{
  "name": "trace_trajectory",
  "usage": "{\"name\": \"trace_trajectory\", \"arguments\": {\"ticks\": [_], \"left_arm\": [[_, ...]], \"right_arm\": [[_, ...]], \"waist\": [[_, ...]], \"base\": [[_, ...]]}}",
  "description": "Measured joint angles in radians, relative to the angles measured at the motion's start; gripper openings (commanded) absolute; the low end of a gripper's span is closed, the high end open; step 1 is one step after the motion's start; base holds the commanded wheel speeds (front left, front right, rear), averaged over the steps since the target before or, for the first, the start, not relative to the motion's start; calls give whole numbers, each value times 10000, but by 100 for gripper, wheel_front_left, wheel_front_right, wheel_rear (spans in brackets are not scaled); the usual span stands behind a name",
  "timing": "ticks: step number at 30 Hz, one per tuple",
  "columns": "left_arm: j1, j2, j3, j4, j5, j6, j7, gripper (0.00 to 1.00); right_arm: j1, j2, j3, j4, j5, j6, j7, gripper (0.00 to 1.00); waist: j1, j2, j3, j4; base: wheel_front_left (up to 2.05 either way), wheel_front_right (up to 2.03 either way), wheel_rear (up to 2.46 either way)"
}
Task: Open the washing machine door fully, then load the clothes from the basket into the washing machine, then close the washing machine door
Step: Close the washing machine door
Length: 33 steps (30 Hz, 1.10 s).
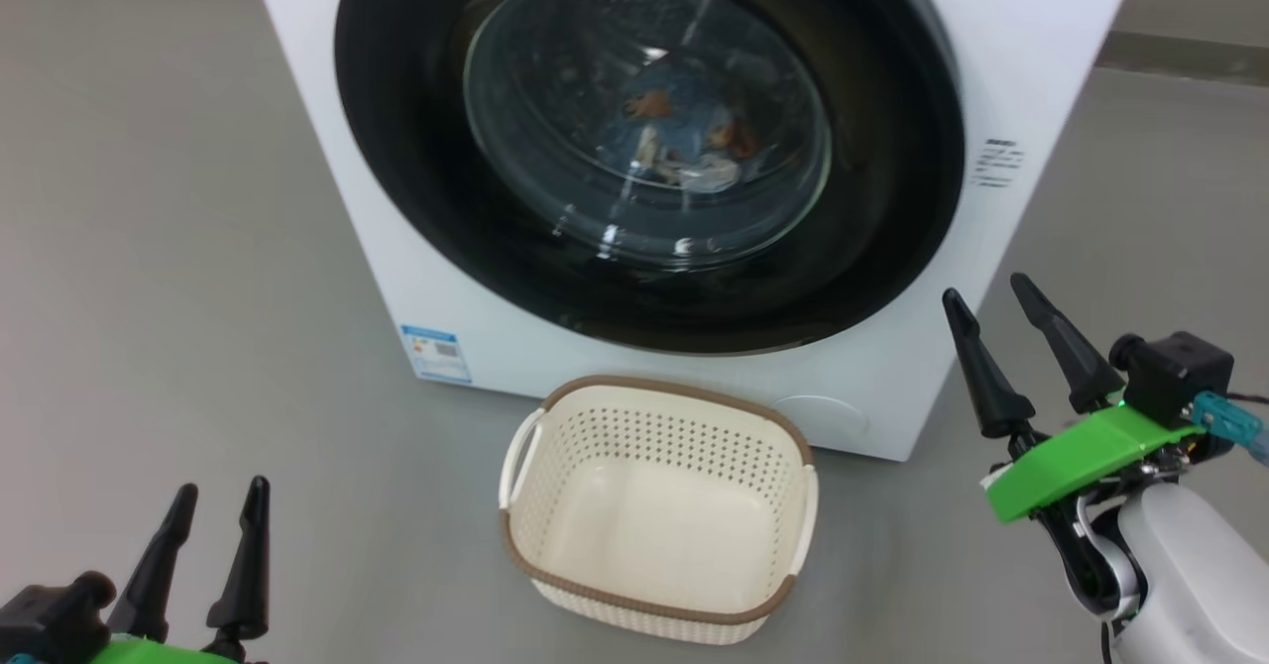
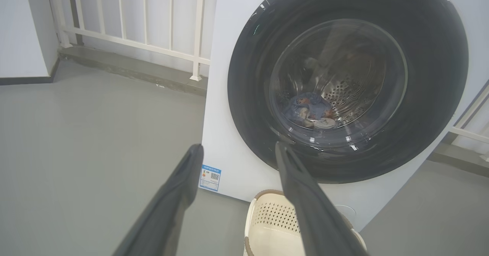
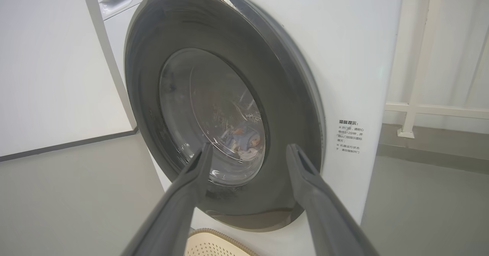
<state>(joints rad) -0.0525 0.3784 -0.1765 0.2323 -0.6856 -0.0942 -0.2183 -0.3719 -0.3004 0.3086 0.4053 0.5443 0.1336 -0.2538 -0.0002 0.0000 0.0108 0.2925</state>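
The door (image 1: 416, 178) is shut against the front of the washer (image 1: 1031, 59), its glossy black ring lying flat on the white panel. Through the bulging glass the clothes (image 1: 679, 139) show as a small bundle of light blue fabric with orange and cream prints, low in the steel drum. A blue label (image 1: 436, 352) sits at the washer's lower front corner on the robot's left, and a block of small printed text (image 1: 996, 162) is on the front panel to the right.

The basket (image 1: 654, 387) stands upright on the grey floor (image 1: 149, 248) just in front of the washer, below the door, with its bare cream bottom showing.

The right gripper (image 1: 987, 289) hangs in the air beside the washer's right front corner, above and to the right of the basket. Its fingers are spread wide, with nothing between them. The left gripper (image 1: 223, 491) is low on the left, well apart from the basket, likewise spread wide and empty. A white railing (image 2: 145, 19) runs behind the washer.
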Motion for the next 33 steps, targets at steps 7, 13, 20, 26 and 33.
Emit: {"name": "trace_trajectory", "arguments": {"ticks": [7, 13, 20, 26, 33], "left_arm": [[251, 31, -73, -545, 23, 265, 157, 100], [485, 36, -90, -777, 17, 337, 180, 100], [713, 42, -73, -976, -90, 353, 219, 100], [805, 59, -65, -1060, -180, 353, 219, 100], [806, 113, -69, -1068, -192, 353, 219, 100]], "right_arm": [[834, 73, -270, -474, -75, -2, 0, 100], [1510, 121, -569, -786, -86, -2, 0, 100], [2314, 290, -972, -1081, -104, -2, 0, 100], [2818, 389, -1390, -1292, -174, -2, 0, 100], [3075, 472, -1553, -1371, -192, -2, 2, 100]], "waist": [[0, 0, -442, -625], [1, 0, -768, -1043], [1, 0, -1066, -1436], [1, 0, -1184, -1709], [2, 0, -1184, -1855]], "base": [[0, 0, 0], [0, 0, 0], [0, 0, 0], [0, 0, 0], [0, 0, 0]]}}
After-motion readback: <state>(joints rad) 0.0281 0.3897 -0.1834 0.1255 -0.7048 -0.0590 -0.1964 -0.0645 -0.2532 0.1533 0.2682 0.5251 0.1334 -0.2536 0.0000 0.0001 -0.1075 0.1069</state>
